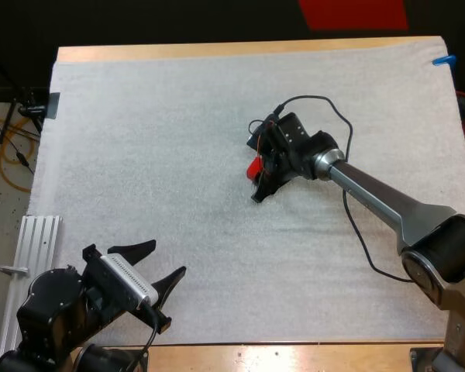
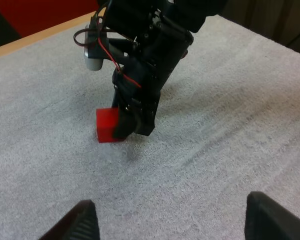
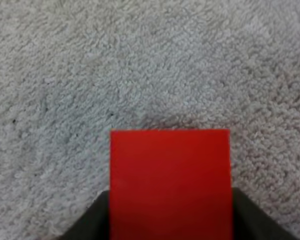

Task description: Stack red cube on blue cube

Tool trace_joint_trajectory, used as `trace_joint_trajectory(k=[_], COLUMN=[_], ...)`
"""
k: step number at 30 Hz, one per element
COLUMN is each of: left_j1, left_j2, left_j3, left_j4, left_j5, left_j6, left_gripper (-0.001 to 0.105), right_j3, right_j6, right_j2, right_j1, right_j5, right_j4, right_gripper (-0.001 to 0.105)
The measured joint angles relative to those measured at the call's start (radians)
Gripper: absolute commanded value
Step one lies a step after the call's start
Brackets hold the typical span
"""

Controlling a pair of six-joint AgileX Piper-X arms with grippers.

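Note:
The red cube (image 1: 254, 167) (image 2: 106, 125) (image 3: 170, 180) is at the middle of the white mat (image 1: 163, 132), low at the mat's surface. My right gripper (image 1: 261, 182) (image 2: 130, 125) (image 3: 170, 217) points down at it, and its black fingers (image 3: 97, 220) press on the cube from both sides. At the mat's near left corner my left gripper (image 1: 167, 257) (image 2: 172, 220) is open with nothing between its fingers, facing the cube from a distance.
A silver metal rail (image 1: 35, 256) lies off the mat's left edge beside my left arm. Bare mat spreads out on all sides of the cube. The wooden table edge (image 1: 217, 50) runs along the far side.

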Motion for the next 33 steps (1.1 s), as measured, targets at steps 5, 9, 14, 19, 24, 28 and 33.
trace_joint_trajectory(k=[5,9,14,19,24,28,33], left_j1=[0.000,0.000,0.000,0.000,-0.001,-0.001,-0.001], left_j2=[0.000,0.000,0.000,0.000,0.000,0.000,0.000], left_j3=[0.000,0.000,0.000,0.000,0.000,0.000,0.000], left_j4=[0.000,0.000,0.000,0.000,0.000,0.000,0.000], left_j5=[0.000,0.000,0.000,0.000,0.013,0.013,0.015], left_j6=[0.000,0.000,0.000,0.000,0.000,0.000,0.000], left_gripper=[0.060,0.060,0.060,0.060,0.060,0.060,0.060], right_j3=[-0.001,-0.001,-0.008,-0.011,-0.011,-0.006,-0.006], right_j6=[0.048,0.086,0.112,0.169,0.199,0.199,0.199], right_j2=[-0.022,-0.102,-0.206,-0.239,-0.237,-0.235,-0.213], right_j1=[0.000,0.000,-0.003,-0.040,-0.104,-0.139,-0.160], right_j5=[0.000,0.030,0.123,0.196,0.208,0.207,0.207], right_j4=[0.001,0.002,0.000,0.001,0.060,0.073,0.082], right_gripper=[0.021,0.021,0.022,0.022,0.022,0.022,0.022])
